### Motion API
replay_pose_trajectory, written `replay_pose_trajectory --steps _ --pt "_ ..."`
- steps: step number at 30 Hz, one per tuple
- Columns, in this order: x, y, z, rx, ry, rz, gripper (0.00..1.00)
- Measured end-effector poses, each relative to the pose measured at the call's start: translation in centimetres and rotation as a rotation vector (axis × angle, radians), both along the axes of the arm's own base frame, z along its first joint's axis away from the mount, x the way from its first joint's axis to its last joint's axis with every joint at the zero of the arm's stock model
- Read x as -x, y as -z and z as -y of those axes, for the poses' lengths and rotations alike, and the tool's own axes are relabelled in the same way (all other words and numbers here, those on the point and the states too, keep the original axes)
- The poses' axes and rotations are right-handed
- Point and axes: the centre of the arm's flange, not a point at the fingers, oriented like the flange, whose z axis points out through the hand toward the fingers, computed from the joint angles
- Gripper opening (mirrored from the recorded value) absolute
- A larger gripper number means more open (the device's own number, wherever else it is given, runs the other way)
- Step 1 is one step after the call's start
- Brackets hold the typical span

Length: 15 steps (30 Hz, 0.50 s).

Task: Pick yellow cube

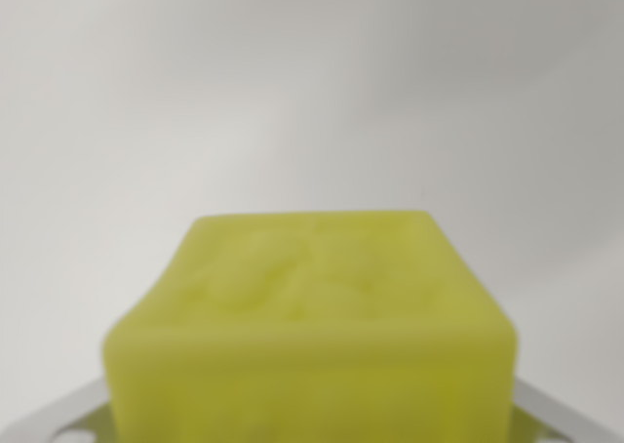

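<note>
Wrist view, read from its left to its right. At the lower left corner a pale grey metal piece [54, 419] with a dark slot cut in it runs up toward the centre; it looks like part of the gripper, though blur prevents certainty. The yellow cube [312, 336] fills the lower middle of the frame, very close to the camera and out of focus. Its material appears soft and matte, yellow-green in colour, with rounded edges and a faintly embossed or dimpled top face (the pattern cannot be read). Its front face drops out of the bottom of the frame. At the lower right a matching grey metal piece [565, 414] emerges from behind the cube. The cube sits between these two pieces, and whether they press on it or stand clear cannot be told. Behind everything lies a plain, featureless whitish background [312, 82]. No containers are visible.
</note>
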Motion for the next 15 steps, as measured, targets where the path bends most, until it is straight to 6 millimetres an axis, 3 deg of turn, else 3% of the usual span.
replay_pose_trajectory --steps 15 --pt "0.0 -3.7 0.0 0.000 0.000 -0.001 0.00"
